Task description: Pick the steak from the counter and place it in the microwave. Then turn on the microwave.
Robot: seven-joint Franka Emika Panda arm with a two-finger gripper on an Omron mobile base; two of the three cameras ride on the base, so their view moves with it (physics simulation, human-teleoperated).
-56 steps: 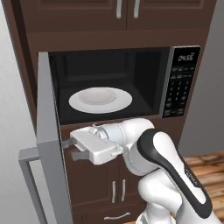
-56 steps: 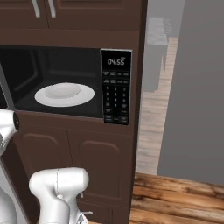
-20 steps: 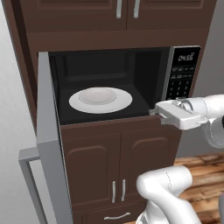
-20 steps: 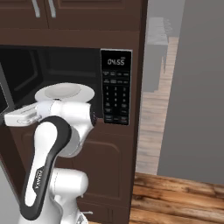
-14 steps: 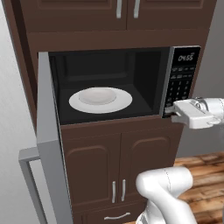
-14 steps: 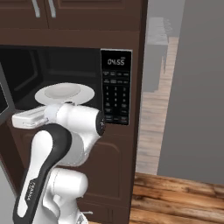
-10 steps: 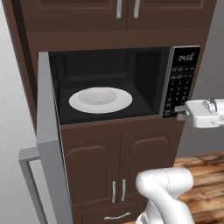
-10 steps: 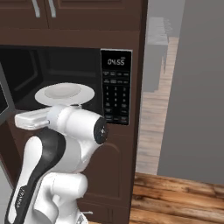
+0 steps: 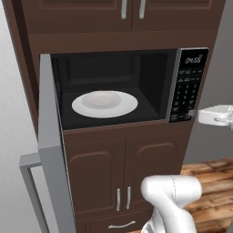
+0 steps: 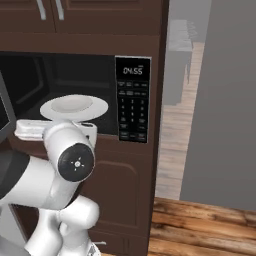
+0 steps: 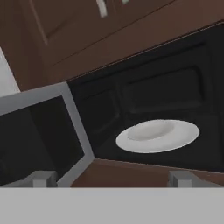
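Observation:
The microwave (image 9: 113,86) stands open, its grey-framed door (image 9: 48,136) swung out to the left. Inside sits a round white plate (image 9: 104,103) with nothing pinkish-red on it. The keypad (image 9: 186,93) and display are on the right side. In the left base view my gripper (image 9: 195,113) hovers level with the bottom of the keypad, just right of it. In the hand view its fingertips (image 11: 43,178) stand wide apart, open and with nothing between them, looking at the plate (image 11: 157,135) and the door (image 11: 65,131). The steak and the counter are out of view.
Dark brown cabinet doors (image 9: 123,177) sit below the microwave and more cabinets (image 9: 123,13) above. My white elbow (image 10: 70,157) rises in front of the microwave's lower edge. To the right are a grey wall (image 10: 220,100) and wood floor (image 10: 200,225).
My hand has swung right, from in front of the microwave's lower left edge to beside the keypad. The gripper stayed open. Door and plate have not moved.

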